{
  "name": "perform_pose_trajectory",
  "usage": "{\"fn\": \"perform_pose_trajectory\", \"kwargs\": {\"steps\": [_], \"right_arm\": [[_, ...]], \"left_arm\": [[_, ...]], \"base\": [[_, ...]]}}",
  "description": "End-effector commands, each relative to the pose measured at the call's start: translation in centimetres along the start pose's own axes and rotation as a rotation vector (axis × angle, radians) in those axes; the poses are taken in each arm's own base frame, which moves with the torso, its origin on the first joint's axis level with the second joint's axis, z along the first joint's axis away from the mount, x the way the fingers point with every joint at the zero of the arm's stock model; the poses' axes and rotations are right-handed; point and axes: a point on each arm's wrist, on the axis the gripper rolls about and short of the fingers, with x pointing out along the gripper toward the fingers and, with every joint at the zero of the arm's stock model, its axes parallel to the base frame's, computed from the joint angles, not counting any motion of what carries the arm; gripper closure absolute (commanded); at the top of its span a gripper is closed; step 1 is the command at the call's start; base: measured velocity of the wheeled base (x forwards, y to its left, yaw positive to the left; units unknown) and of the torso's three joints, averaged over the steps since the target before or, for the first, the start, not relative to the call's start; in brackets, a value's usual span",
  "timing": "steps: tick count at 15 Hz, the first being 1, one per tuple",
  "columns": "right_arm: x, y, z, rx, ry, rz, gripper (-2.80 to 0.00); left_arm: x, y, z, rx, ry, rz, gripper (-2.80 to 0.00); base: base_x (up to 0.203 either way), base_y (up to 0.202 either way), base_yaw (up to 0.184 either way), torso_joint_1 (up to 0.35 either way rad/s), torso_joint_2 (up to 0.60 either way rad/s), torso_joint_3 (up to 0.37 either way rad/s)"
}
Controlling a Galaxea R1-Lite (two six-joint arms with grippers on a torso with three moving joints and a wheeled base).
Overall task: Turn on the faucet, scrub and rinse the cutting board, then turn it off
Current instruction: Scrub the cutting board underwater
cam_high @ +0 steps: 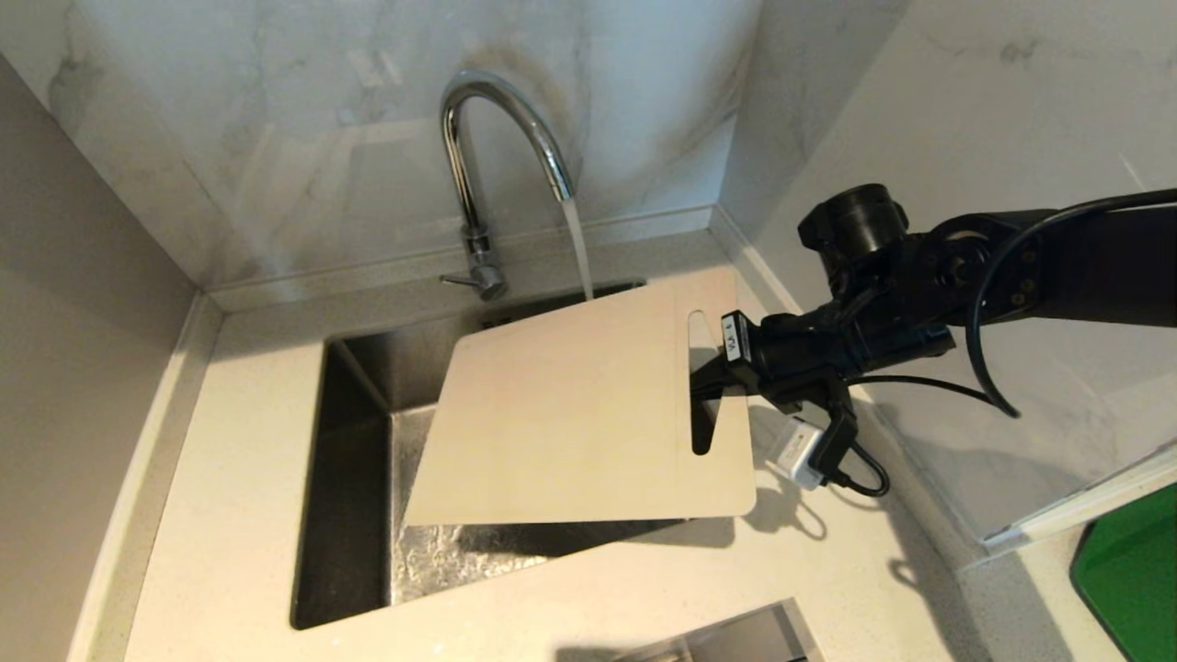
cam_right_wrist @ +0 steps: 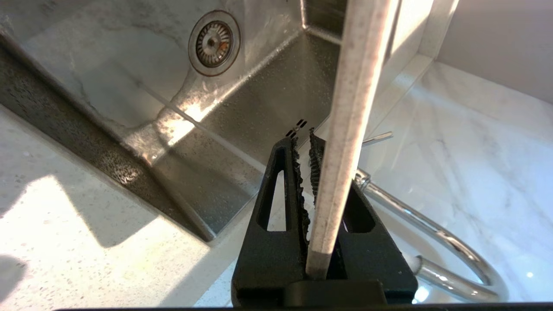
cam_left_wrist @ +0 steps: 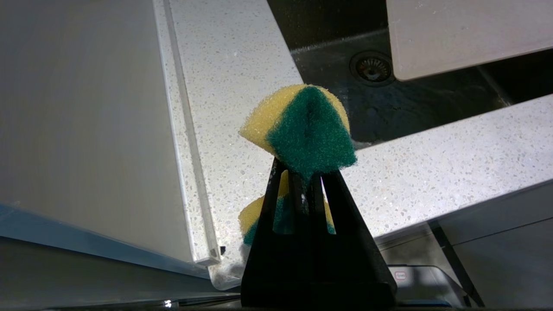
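Two grips only: right fingers (cam_right_wrist: 309, 149) pinching cutting board (cam_high: 588, 405) edge-on over sink (cam_high: 354, 441), faucet (cam_high: 487, 184) stream beyond fingertips; left fingers (cam_left_wrist: 306, 177) squeezing sponge (cam_left_wrist: 302, 127); wet board could slip.

Sink (cam_high: 354, 441) floor and drain largely hidden beneath cutting board (cam_high: 570, 414); green object (cam_high: 1129, 570) at near right cut off by picture edge, unidentifiable.

Glossy chrome faucet (cam_high: 501, 129), matt board (cam_high: 570, 405)
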Motion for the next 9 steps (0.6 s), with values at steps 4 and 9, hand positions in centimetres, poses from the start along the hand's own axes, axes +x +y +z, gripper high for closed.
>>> {"fn": "perform_pose_trajectory", "kwargs": {"steps": [4,9], "right_arm": [[-1.17,-0.06,1.52,-0.002,0.012,-0.004,0.0],[-1.25,-0.15,1.62,-0.004,0.014,-0.006,0.0]], "left_arm": [[0.03,0.0,0.02,-0.002,-0.005,-0.001,0.0],[-0.08,0.0,0.24,0.017,-0.003,0.0,0.0]], "base": [[0.0,0.0,0.0,0.0,0.0,0.0],[0.0,0.0,0.0,0.0,0.0,0.0]]}}
